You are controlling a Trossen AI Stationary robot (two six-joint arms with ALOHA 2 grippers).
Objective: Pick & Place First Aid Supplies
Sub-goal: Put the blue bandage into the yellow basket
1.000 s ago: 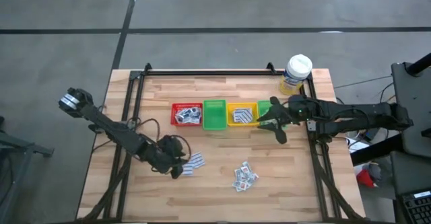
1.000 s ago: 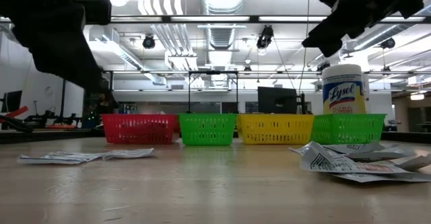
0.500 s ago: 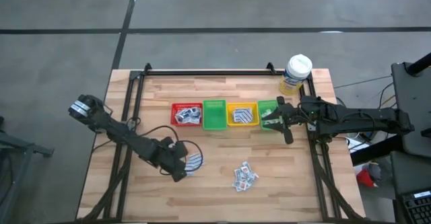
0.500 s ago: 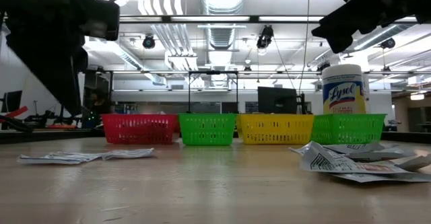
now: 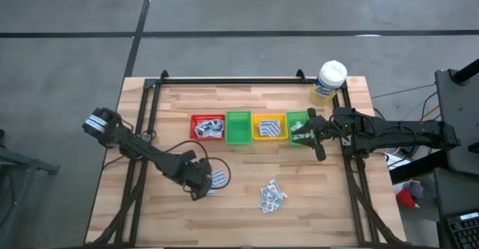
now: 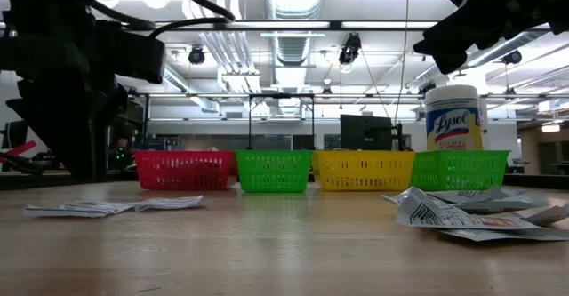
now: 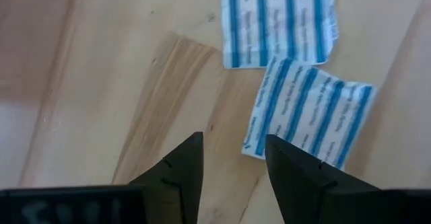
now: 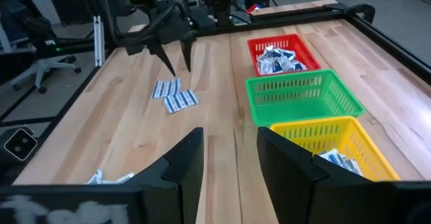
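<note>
My left gripper [image 7: 230, 158] hangs over two blue-striped packets [image 7: 306, 113] near the red bin [image 5: 207, 126], jaws spread, empty. My right gripper [image 5: 305, 137] waits above the green end bin [image 5: 297, 120], jaws apart, empty.

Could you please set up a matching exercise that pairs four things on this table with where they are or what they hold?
Things:
1. red bin
2. green bin
3. white-capped bottle
4. left gripper

States:
A. stands at the table's far right corner
B. empty
C. open, just above two blue-striped packets
D. holds several packets, at the left end of the bin row

Pairs: 1-D, 2-B, 3-A, 4-C
</note>
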